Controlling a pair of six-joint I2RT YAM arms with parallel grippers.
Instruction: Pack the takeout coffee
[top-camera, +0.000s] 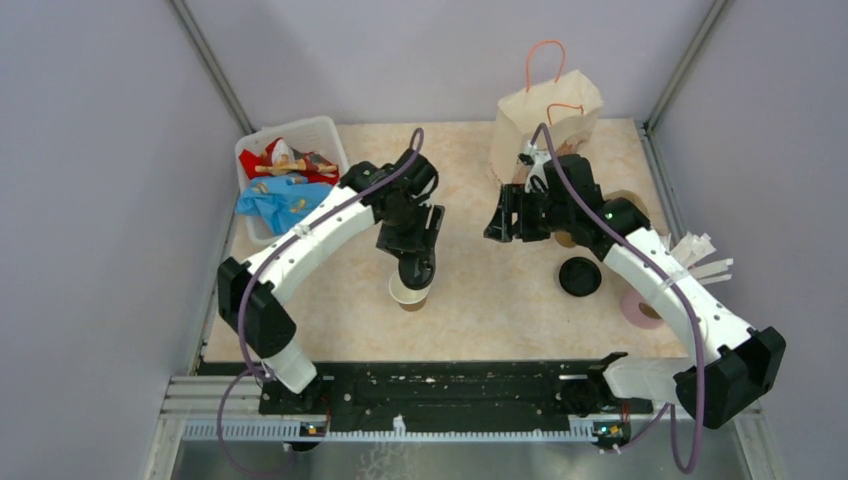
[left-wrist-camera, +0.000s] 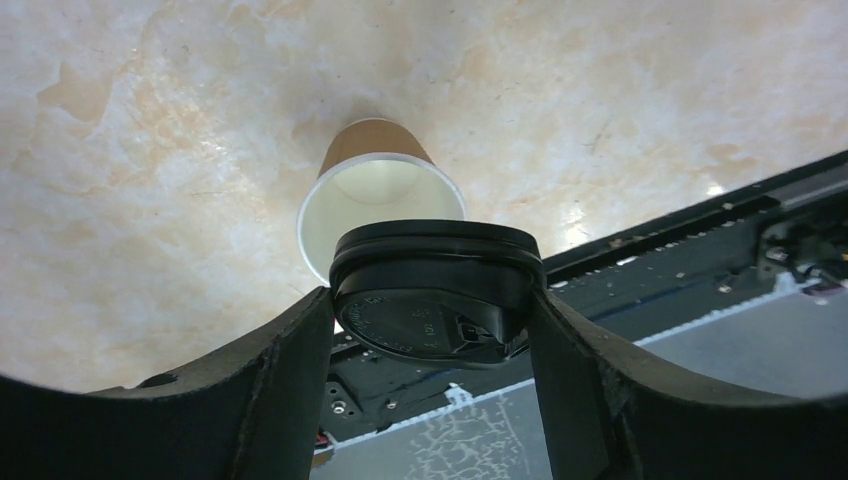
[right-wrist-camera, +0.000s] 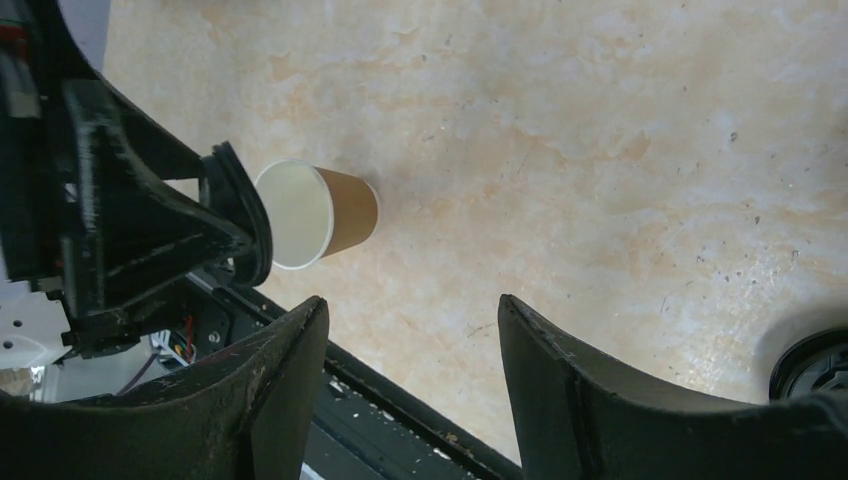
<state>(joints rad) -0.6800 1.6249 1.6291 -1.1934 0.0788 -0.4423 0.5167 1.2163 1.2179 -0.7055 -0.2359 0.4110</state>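
**A:** What is the left gripper (left-wrist-camera: 432, 320) doing?

**B:** It is pinching a black lid (left-wrist-camera: 430, 295) by its edges, with one dark finger pressing on each side. The lid is round, glossy moulded plastic with a raised rim and small embossed lettering. It is hanging tilted over the far side of a cup's mouth.

**A:** And the paper cup (left-wrist-camera: 378, 190) itself?

**B:** It is standing upright on the mottled beige table (left-wrist-camera: 150, 150), left of centre and toward the near edge. It has a matte brown wall tapering downward and a thin white rolled rim. The pale cream inside is showing, so the cup is sitting uncovered. I cannot tell whether the lid is touching the rim.

**A:** Is the right gripper (right-wrist-camera: 410, 340) carrying anything?

**B:** No. Its two blunt black fingers are standing spread, with only tabletop showing between them. From above it is hanging right of centre, just on the near side of a creased tan paper bag (top-camera: 545, 110) with orange cord handles.

**A:** Where is the other lid lying?

**B:** The second lid (top-camera: 580, 276) is lying flat on the table, nearer and to the right of that gripper, apart from it.

**A:** What else is sitting around?

**B:** A pink cup (top-camera: 636, 310) holding flat white sticks (top-camera: 705, 260) is sitting at the right edge, partly hidden by the right arm. A white plastic bin (top-camera: 300, 124) of crumpled red and blue wrappers is sitting at the far left.
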